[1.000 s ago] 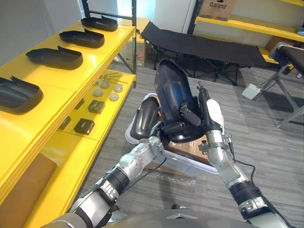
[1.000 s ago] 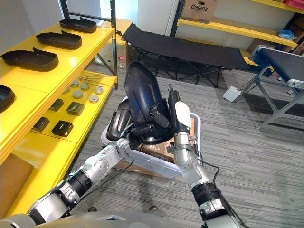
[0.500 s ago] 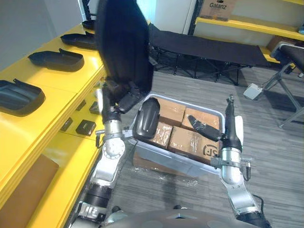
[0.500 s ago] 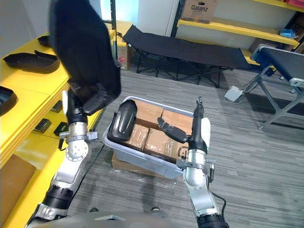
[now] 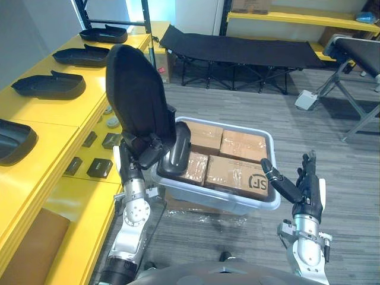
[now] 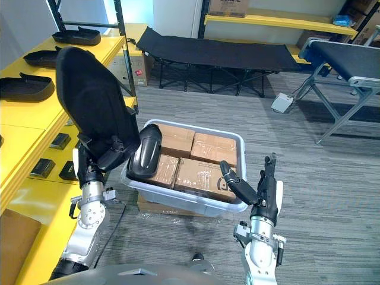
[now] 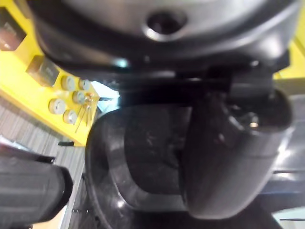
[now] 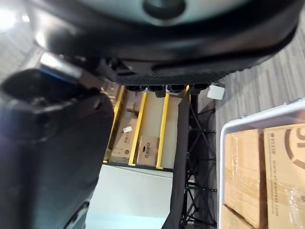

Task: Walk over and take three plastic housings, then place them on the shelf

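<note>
Left eye view: the left robot hand [image 5: 148, 155] is clamped on the lower end of a large black plastic housing [image 5: 138, 98], fingers curled round its edge. The shell stands nearly upright, above the gap between the yellow shelf [image 5: 56, 116] and a pale plastic bin [image 5: 268, 202]. A second housing [image 5: 176, 149] leans inside the bin at its near left corner, against taped cardboard boxes [image 5: 237, 172]. Four more housings [image 5: 48, 86] lie in a row on the shelf's top level. The right robot hand [image 5: 306, 187] hangs beside the bin's near right corner, fingers straight and spread, thumb out, holding nothing.

The housing looks like a thin moulded shell: stiff, probably light for its bulk, with a glossy inner face that may slip. Held at one end, its long body acts as a lever and could twist in the grip when tipped flat. A hold across the rim nearer the middle, thumb inside and fingers on the outer skin, seems steadier. The left wrist view is too close to show how the fingers sit on the rim.
</note>
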{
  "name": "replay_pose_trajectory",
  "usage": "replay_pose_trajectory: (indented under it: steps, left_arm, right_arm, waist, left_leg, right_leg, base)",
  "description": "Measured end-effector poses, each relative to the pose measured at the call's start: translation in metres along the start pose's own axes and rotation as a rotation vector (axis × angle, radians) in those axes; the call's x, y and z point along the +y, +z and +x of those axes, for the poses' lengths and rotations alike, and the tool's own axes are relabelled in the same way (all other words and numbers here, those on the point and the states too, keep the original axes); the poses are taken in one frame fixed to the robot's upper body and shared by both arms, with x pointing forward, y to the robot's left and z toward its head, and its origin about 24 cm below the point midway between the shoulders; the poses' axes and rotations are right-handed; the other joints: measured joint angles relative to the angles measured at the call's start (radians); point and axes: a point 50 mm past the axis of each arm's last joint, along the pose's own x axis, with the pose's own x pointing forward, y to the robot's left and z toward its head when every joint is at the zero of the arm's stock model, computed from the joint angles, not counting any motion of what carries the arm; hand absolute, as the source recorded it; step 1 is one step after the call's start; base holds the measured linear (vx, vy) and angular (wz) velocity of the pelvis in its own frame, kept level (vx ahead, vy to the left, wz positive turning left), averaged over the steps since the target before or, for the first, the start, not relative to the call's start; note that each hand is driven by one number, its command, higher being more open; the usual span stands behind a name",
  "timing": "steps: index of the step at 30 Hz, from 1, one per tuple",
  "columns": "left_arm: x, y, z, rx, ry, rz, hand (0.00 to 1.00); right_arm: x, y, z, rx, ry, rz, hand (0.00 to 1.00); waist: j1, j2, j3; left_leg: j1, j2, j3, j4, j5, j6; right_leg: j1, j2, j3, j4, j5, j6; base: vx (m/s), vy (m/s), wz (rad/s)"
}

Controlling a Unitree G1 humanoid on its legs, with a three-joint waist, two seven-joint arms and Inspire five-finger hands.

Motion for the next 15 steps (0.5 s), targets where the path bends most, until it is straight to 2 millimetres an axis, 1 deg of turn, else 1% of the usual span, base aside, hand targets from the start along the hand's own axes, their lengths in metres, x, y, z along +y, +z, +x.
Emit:
replay_pose_trajectory:
  steps: [1,2,4,6,7,9,10,11,12,13,15]
  left_arm:
    - [0.002,0.002,-0.003,0.000,-0.008,-0.015,0.00]
    - [0.007,0.005,-0.007,-0.005,-0.011,-0.032,0.00]
    - [0.018,0.010,-0.009,-0.020,0.012,-0.054,0.00]
    - [0.039,0.020,-0.007,-0.060,0.088,-0.072,0.00]
    - [0.045,0.024,-0.007,-0.076,0.114,-0.071,0.00]
    - [0.066,0.038,-0.010,-0.133,0.212,-0.070,0.00]
    - [0.070,0.041,-0.012,-0.146,0.233,-0.074,0.00]
    - [0.077,0.045,-0.016,-0.165,0.271,-0.069,0.00]
    - [0.082,0.048,-0.020,-0.176,0.297,-0.066,0.00]
    - [0.084,0.049,-0.022,-0.178,0.314,-0.063,0.00]
    - [0.095,0.048,-0.033,-0.166,0.370,-0.049,0.00]
  right_arm:
    - [-0.001,-0.001,0.000,0.009,0.001,0.023,1.00]
    - [-0.001,-0.002,0.000,0.023,0.001,0.063,1.00]
    - [-0.002,-0.005,0.001,0.040,0.014,0.108,1.00]
    - [-0.003,-0.006,0.002,0.050,0.047,0.146,1.00]
    - [-0.002,-0.005,0.003,0.050,0.062,0.152,1.00]
    - [0.011,-0.001,0.010,0.033,0.142,0.156,1.00]
    - [0.015,0.001,0.012,0.027,0.161,0.155,1.00]
    - [0.023,0.004,0.016,0.022,0.204,0.150,1.00]
    - [0.031,0.006,0.019,0.018,0.243,0.132,1.00]
    - [0.036,0.006,0.021,0.017,0.263,0.122,1.00]
    - [0.056,0.007,0.025,0.013,0.350,0.097,1.00]
  waist:
    - [0.001,0.004,-0.001]
    - [0.004,0.011,-0.002]
    - [0.013,0.025,0.001]
    - [0.037,0.043,-0.001]
    - [0.041,0.047,-0.003]
    - [0.066,0.052,-0.004]
    - [0.075,0.053,-0.004]
    - [0.095,0.053,-0.004]
    - [0.118,0.052,-0.004]
    - [0.128,0.050,-0.005]
    - [0.166,0.047,-0.005]
  left_leg:
    - [-0.005,0.000,-0.004,0.000,0.000,0.000]
    - [-0.010,-0.001,-0.015,0.000,0.001,0.001]
    - [-0.011,-0.001,-0.036,0.000,0.002,0.001]
    - [-0.020,-0.002,-0.070,0.000,0.003,-0.002]
    - [-0.028,-0.002,-0.084,0.000,0.004,-0.002]
    - [-0.055,-0.001,-0.139,0.000,0.015,0.003]
    - [-0.064,-0.002,-0.156,0.000,0.017,0.002]
    - [-0.078,-0.003,-0.183,0.000,0.031,0.004]
    - [-0.087,-0.006,-0.215,0.000,0.037,0.006]
    - [-0.093,-0.008,-0.228,0.000,0.041,0.008]
    - [-0.103,-0.017,-0.275,0.000,0.047,0.009]
  right_leg:
    - [0.000,0.000,-0.005,-0.001,0.000,0.000]
    - [0.001,0.000,-0.015,-0.002,0.000,0.000]
    - [0.017,0.000,-0.037,-0.007,-0.002,0.001]
    - [0.037,-0.001,-0.075,-0.009,-0.014,0.005]
    - [0.039,-0.001,-0.090,-0.009,-0.017,0.004]
    - [0.047,0.003,-0.143,-0.009,-0.023,0.004]
    - [0.049,0.004,-0.159,-0.009,-0.023,0.004]
    - [0.054,0.005,-0.184,-0.009,-0.025,0.004]
    - [0.066,0.006,-0.211,-0.009,-0.028,0.005]
    - [0.071,0.007,-0.223,-0.009,-0.030,0.005]
    - [0.092,0.006,-0.266,-0.008,-0.040,0.011]
  base:
    - [0.02,0.000,0.19]
    - [0.02,-0.002,0.25]
    - [0.02,-0.003,0.32]
    - [0.00,-0.002,0.44]
    - [0.00,-0.010,0.59]
    - [0.01,-0.019,0.65]
    - [0.02,-0.014,0.63]
    - [0.02,-0.008,0.72]
    - [0.02,-0.005,0.73]
    - [0.01,-0.001,0.67]
    - [0.01,0.004,0.65]
